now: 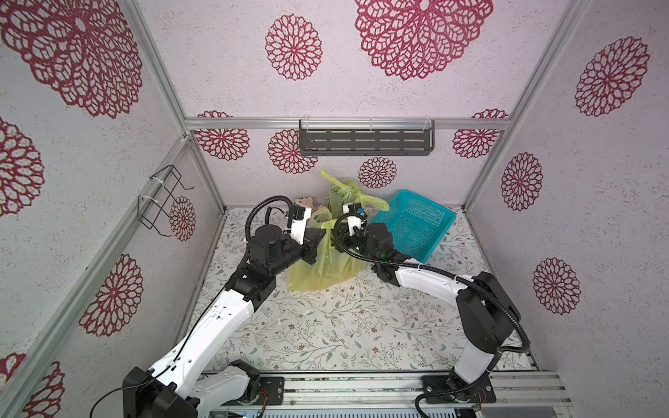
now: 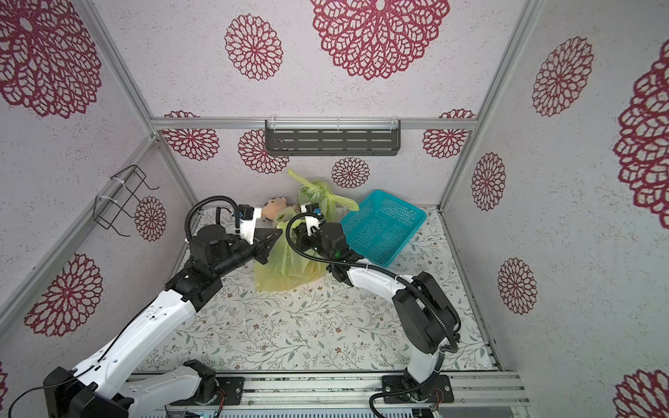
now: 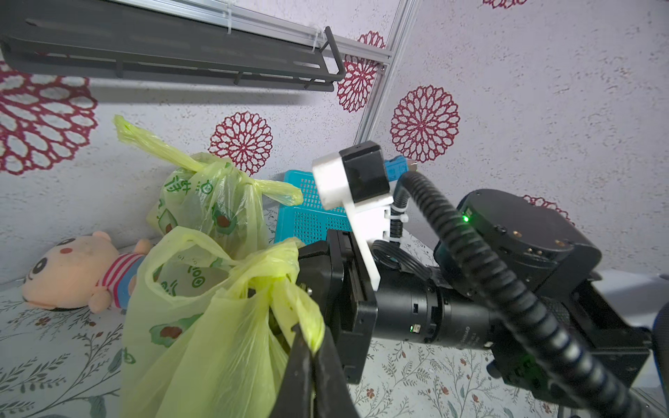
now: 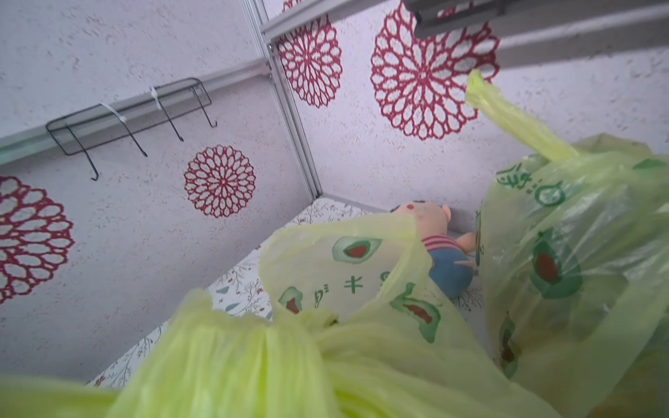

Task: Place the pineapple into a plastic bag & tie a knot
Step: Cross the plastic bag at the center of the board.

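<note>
Left pincer (image 3: 313,349): jaws together, clamped on one twisted handle of the plastic bag (image 1: 322,267).
Right pincer (image 3: 302,271): jaws together. The other handle bunches at its tip, so we judge it clamped there too.
Bag position: on the floral table (image 1: 325,325), below and between both pincers, mouth partly agape.
Pineapple: not plainly seen. In both top views a dark yellowish bulk shows through the film low in the bag. We take it for the fruit, already inside.
Key relation: the pincers sit close together over the mouth. Both handles rise from the bag, long axes upward and converging. Neither arm is nearer, as each has its own strap.
Next move, our guess: cross one strap over the other and draw it through.
Bag look: thin, translucent yellow-green film with green avocado prints, crumpled and slack.
Nearby: a second, knotted bag (image 1: 342,195) just behind; plush doll (image 3: 72,271) and teal basket (image 1: 412,224) beside it.
</note>
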### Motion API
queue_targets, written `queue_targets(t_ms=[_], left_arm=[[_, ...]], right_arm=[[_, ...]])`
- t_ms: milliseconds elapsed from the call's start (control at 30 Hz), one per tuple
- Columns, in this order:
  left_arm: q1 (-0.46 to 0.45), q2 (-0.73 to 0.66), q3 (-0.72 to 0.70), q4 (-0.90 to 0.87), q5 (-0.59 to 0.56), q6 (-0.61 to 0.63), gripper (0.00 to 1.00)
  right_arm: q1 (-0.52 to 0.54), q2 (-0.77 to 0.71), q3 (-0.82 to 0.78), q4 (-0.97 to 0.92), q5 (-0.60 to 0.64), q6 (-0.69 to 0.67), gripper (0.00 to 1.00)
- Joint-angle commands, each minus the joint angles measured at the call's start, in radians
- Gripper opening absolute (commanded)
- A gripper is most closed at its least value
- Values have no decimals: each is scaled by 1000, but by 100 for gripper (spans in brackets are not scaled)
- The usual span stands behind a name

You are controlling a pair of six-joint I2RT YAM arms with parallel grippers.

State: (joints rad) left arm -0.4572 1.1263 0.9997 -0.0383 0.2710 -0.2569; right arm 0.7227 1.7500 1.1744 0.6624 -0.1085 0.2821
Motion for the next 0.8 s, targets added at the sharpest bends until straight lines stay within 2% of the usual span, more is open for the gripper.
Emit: queue_targets(t_ms=[0,133,267,433,533,600,767], left_arm=[[8,-19,-14,25,-3,-12,0],[6,-15,-16,35,-1,-12,0],[7,-7,-9,38,7,-15,0],[6,-25,-16,29,13,-21,0],[6,-53,-47,28,12,-24,0],[8,-75,-70,16,15,-29,0],[8,-128,-139,-7,19,-35,0]], right_arm=[[3,-24,-31,181,-28,8,0],[16,-1,-30,161,-131,-24,0],[26,38,-6,159,-128,-45,0],[7,87,25,175,81,-43,0],[-12,101,28,243,134,-1,0],[-18,105,52,240,106,21,0],[-19,86,81,201,-58,64,0]])
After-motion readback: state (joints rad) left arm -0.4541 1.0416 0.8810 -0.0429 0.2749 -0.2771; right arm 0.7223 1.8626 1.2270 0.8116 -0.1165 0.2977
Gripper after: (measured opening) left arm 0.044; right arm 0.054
